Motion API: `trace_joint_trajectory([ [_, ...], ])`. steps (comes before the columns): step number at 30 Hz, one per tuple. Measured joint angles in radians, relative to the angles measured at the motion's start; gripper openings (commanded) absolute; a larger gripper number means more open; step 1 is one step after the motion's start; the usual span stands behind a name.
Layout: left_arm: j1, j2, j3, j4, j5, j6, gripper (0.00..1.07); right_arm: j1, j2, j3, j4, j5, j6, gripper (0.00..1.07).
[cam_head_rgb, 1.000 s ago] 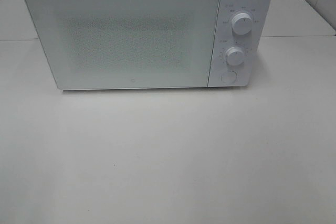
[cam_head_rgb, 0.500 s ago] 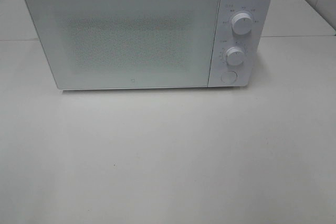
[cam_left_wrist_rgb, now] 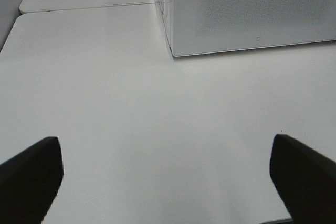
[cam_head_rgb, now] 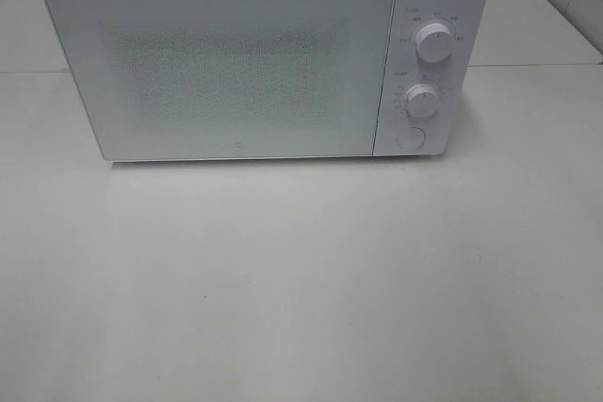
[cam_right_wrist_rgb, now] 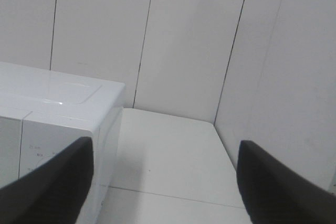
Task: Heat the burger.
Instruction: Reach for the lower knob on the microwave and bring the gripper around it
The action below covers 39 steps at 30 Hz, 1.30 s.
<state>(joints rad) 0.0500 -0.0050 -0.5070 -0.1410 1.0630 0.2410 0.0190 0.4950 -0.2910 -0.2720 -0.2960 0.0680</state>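
Left gripper (cam_left_wrist_rgb: pixel 168 182) wide, right gripper (cam_right_wrist_rgb: pixel 165 187) wide, boxy glossy white microwave (cam_head_rgb: pixel 264 58), speckled door (cam_head_rgb: pixel 226 68), round knobs (cam_head_rgb: pixel 433 42)

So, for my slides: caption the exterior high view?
White box-shaped microwave, door shut, standing on a plain white tabletop.

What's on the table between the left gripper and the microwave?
Nothing; the left wrist view shows bare table between the left gripper and the microwave.

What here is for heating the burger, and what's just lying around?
For the job: microwave, door shut; upper knob, lower knob; left gripper and right gripper, both open. No burger in view.
Just there: table; wall panels.
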Motion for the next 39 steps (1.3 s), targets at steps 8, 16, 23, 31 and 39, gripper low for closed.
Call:
trace_joint_trajectory([
  [8, 0.000, 0.000, 0.000, 0.000, 0.000, 0.000, 1.03, 0.000, 0.182, 0.002, 0.000, -0.149, 0.006, 0.72],
  [16, 0.000, 0.000, 0.000, 0.000, 0.000, 0.000, 1.03, 0.000, 0.410, 0.034, 0.000, -0.338, -0.002, 0.72],
  [23, 0.000, 0.000, 0.000, 0.000, 0.000, 0.000, 1.03, 0.000, 0.655, 0.083, 0.008, -0.637, -0.013, 0.72],
  [31, 0.000, 0.000, 0.000, 0.000, 0.000, 0.000, 1.03, 0.000, 0.875, 0.083, 0.023, -0.827, -0.029, 0.72],
  [39, 0.000, 0.000, 0.000, 0.000, 0.000, 0.000, 1.03, 0.274, 1.036, 0.081, 0.347, -0.905, -0.209, 0.72],
])
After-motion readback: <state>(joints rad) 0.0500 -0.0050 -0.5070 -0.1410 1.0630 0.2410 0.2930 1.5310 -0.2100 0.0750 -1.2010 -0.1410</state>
